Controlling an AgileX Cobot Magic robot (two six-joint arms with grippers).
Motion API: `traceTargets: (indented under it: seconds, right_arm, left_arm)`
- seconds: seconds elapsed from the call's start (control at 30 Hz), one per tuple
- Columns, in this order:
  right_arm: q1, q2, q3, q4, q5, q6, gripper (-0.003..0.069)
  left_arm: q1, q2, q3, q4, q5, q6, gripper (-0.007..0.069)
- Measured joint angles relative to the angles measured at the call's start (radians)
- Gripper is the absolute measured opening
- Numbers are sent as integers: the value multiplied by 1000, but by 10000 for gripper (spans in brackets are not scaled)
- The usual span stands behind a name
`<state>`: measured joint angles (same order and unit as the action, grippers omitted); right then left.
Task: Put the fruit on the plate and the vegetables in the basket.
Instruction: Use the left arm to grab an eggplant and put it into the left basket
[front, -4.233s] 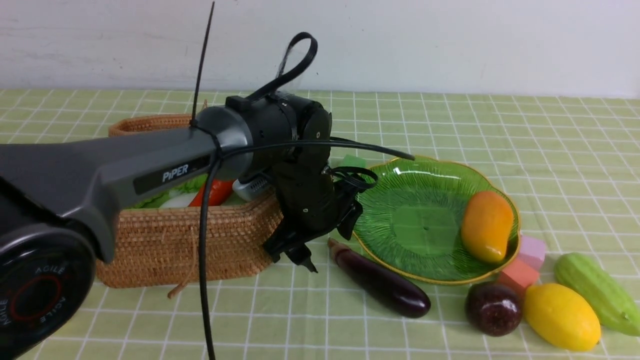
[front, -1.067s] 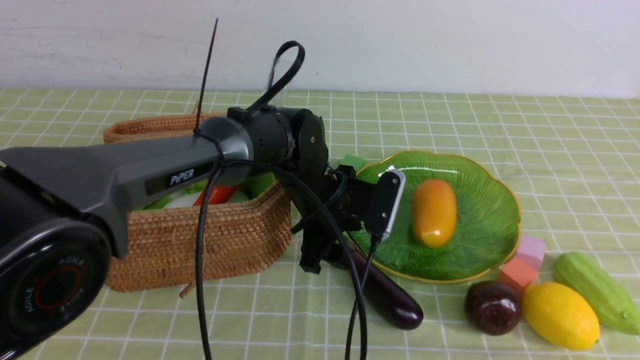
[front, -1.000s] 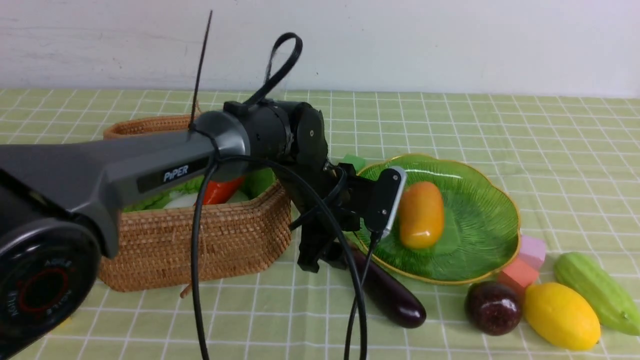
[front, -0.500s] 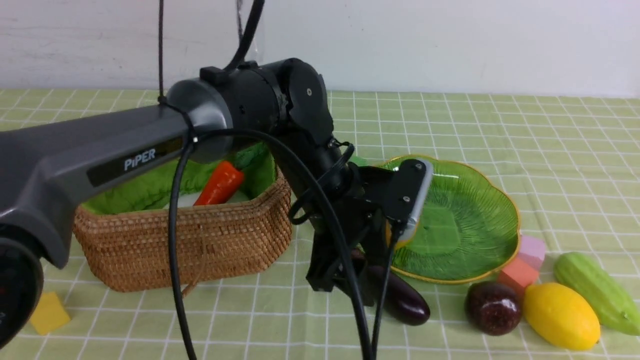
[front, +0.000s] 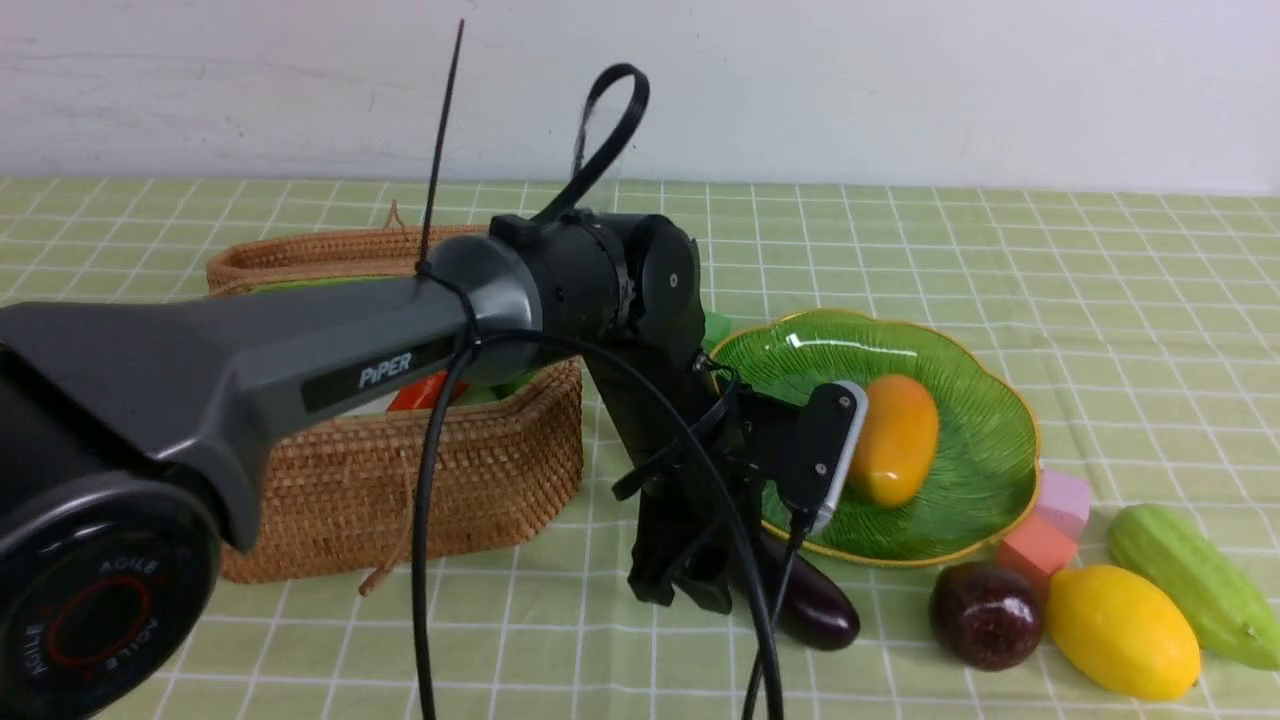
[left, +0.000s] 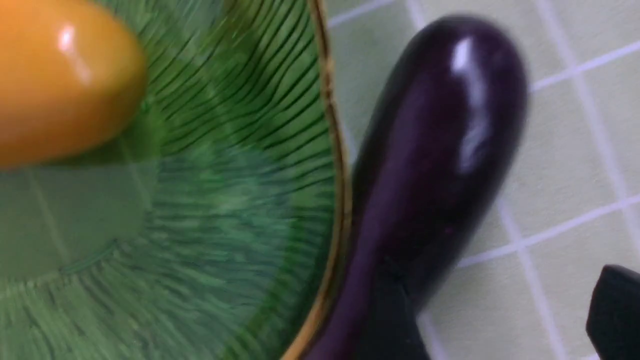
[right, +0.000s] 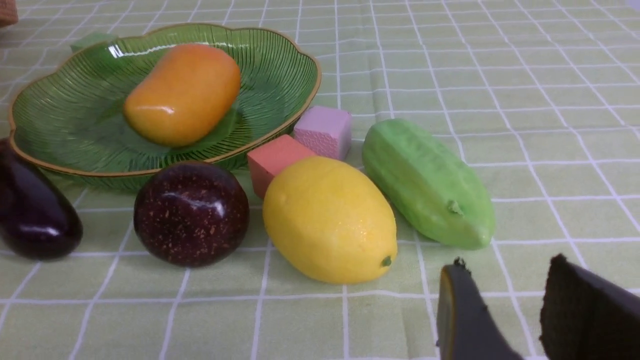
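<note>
The left gripper (front: 685, 595), jaws apart, is to one side of the long dark purple eggplant (front: 820, 615) beside the ribbed green glass plate (front: 965, 480). Next: bring the jaws around it, close, lift, carry it into the brown wicker basket (front: 480, 470).

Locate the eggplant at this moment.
In the front view the eggplant lies on the cloth right of centre, alongside the near-left rim of the plate, with the dark purple ball to its right.
</note>
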<state>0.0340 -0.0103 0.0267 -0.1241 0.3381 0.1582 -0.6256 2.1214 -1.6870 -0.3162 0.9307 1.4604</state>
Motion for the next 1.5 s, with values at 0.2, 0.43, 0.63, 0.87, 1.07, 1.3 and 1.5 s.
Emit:
traceTargets:
  seconds: [0.2, 0.43, 0.63, 0.87, 1.07, 1.3, 1.5]
  right_arm:
    - [0, 0, 0, -6, 0, 0, 242]
    - [0, 0, 0, -9, 0, 0, 242]
    - [0, 0, 0, -9, 1, 0, 242]
    - [0, 0, 0, -14, 1, 0, 242]
    - [0, 0, 0, -14, 1, 0, 242]
    - [0, 0, 0, -14, 1, 0, 242]
    - [0, 0, 0, -14, 1, 0, 242]
  left_arm:
    - [0, 13, 0, 94, -89, -72, 489]
    - [10, 18, 1, 124, -119, -96, 489]
    - [16, 19, 3, 147, -195, -97, 489]
    - [20, 54, 3, 143, -235, -99, 488]
    - [20, 64, 3, 132, -239, -99, 483]
    - [21, 66, 0, 125, -205, -99, 391]
    - [20, 47, 0, 108, -88, -99, 286]
